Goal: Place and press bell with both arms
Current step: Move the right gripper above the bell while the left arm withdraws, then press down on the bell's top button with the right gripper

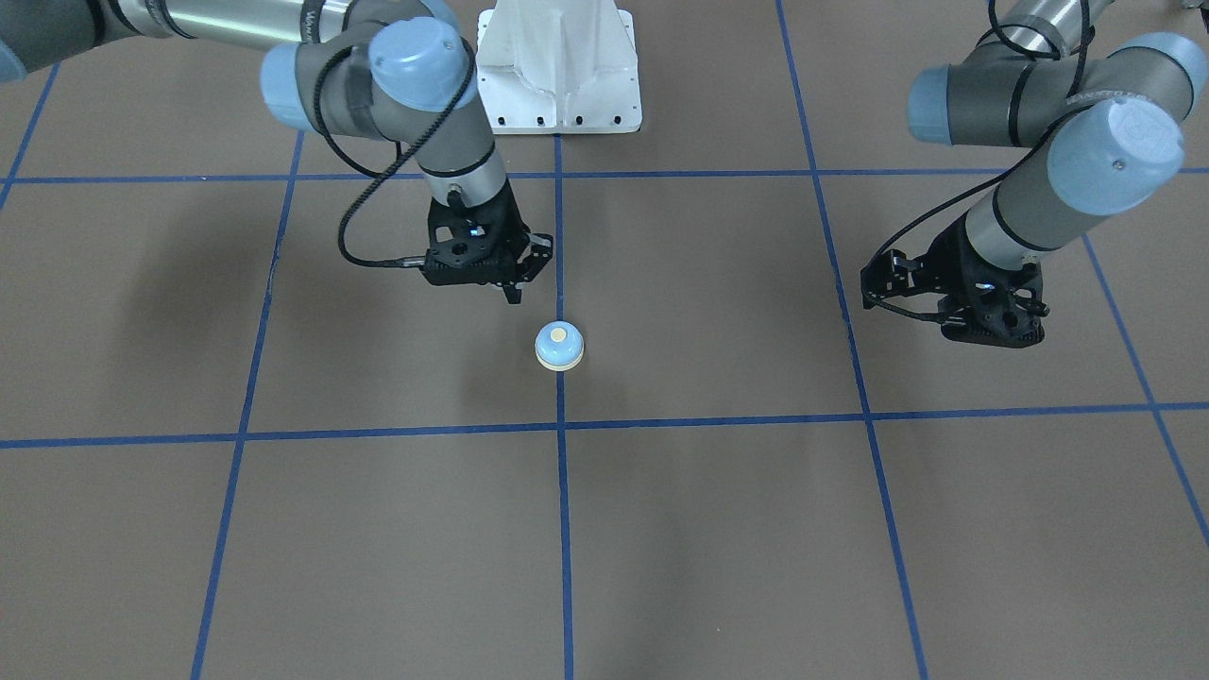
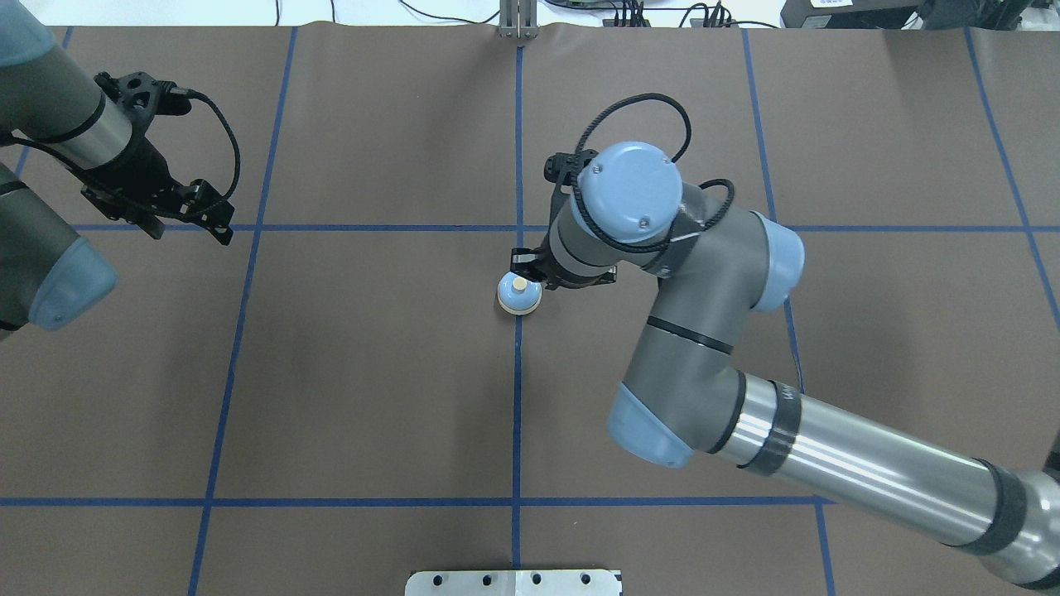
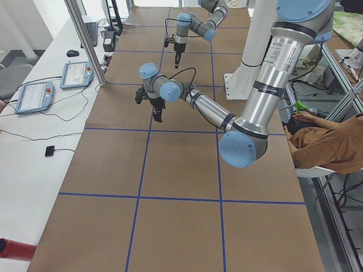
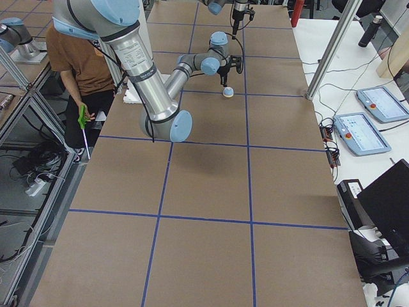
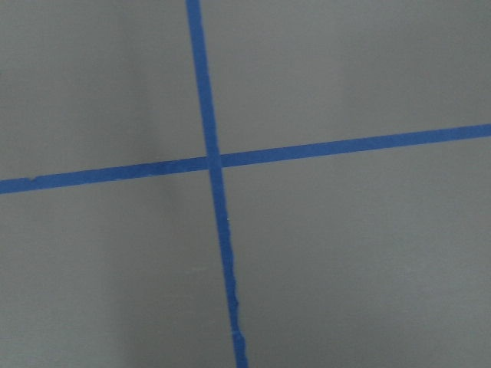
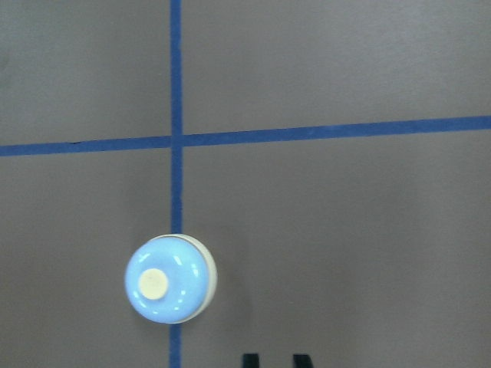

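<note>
The bell (image 1: 558,346) is a small light-blue dome with a cream button. It stands on the centre blue tape line and also shows in the overhead view (image 2: 519,295) and the right wrist view (image 6: 169,279). My right gripper (image 1: 513,295) hangs just above and beside it, fingers together and empty. Its fingertips (image 6: 250,359) sit to the right of the bell in the wrist view. My left gripper (image 2: 190,232) is open and empty, far off to the side near a tape crossing. It also shows in the front view (image 1: 992,332).
The white bolted pedestal (image 1: 557,66) stands at the robot's side of the brown table. Blue tape lines (image 5: 211,161) form a grid. An operator (image 3: 329,141) sits beside the table. Teach pendants (image 4: 364,131) lie on the side bench.
</note>
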